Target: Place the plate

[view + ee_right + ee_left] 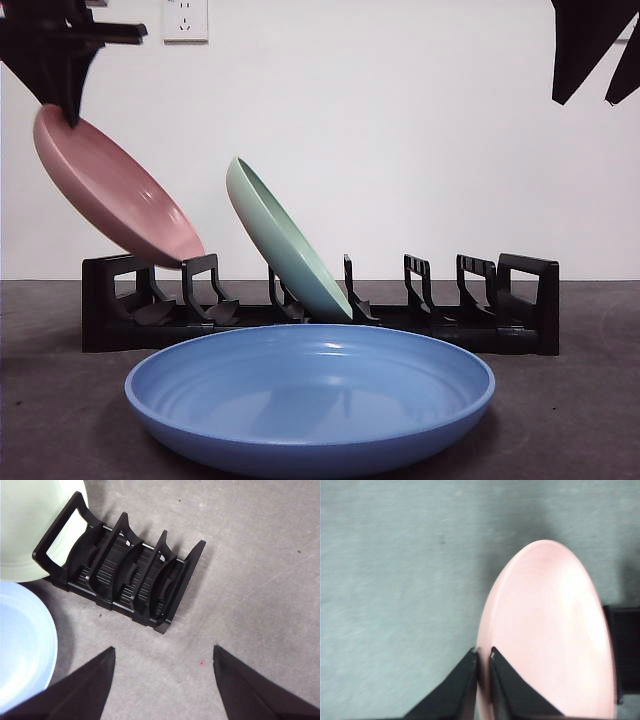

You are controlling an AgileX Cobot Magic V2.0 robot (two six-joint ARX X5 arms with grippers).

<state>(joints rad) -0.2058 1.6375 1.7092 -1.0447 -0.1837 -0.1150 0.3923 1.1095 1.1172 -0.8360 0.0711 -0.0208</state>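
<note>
Front view: a pink plate [112,190] hangs tilted above the left end of a black dish rack [320,305], its upper rim pinched by the left gripper [68,105], which enters dark from the top left corner. The plate's lower edge sits level with the tops of the rack's first dividers; whether it touches them cannot be told. A green plate [285,240] leans in a slot near the middle of the rack, tilted the same way. A blue plate [310,395] lies flat on the dark table [560,420] in front of the rack. The right gripper [597,55] shows only as a black tip at the top right corner.

Left wrist view: the left gripper [483,652] clamps its two jaws close together on the rim of the pink plate [555,630], over the grey table [395,570]. A piece of the rack [623,650] shows past the plate's edge.

Right wrist view: the right gripper [164,652] holds its jaws spread wide, gripping nothing, above the bare end of the rack [127,575]. The green plate [30,525] stands near the rack's middle, and the blue plate [20,645] lies just beside it.
</note>
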